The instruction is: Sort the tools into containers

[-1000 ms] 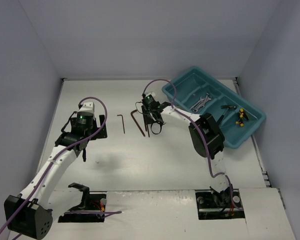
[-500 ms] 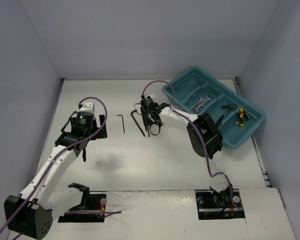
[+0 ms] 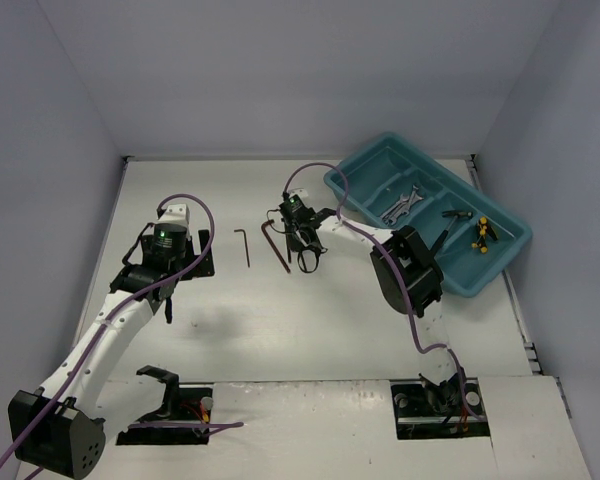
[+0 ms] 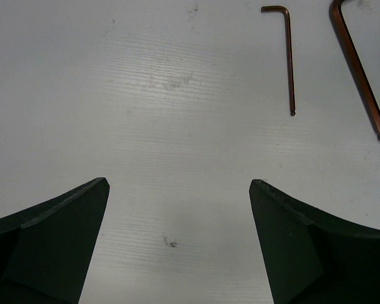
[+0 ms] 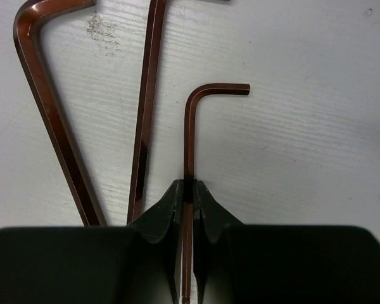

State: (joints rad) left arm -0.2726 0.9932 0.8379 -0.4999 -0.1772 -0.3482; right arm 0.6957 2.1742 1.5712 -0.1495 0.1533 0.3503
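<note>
My right gripper (image 5: 188,187) is low over the table, shut on the long shank of a dark L-shaped hex key (image 5: 190,126). Two more hex keys (image 5: 149,107) (image 5: 50,120) lie just left of it. In the top view the right gripper (image 3: 302,245) is left of the teal tray (image 3: 365,165). The tray holds silver wrenches (image 3: 405,205), a thin black tool (image 3: 448,228) and a yellow-and-black tool (image 3: 482,232). My left gripper (image 4: 178,182) is open and empty over bare table, with hex keys (image 4: 290,63) (image 4: 358,76) ahead to its right.
A separate small hex key (image 3: 243,245) lies between the two arms. Grey walls close in the table at the back and on both sides. The tray's near right corner overhangs the table's right edge.
My right gripper has lowered slightly and closed among the hex keys. The left arm has not moved.
</note>
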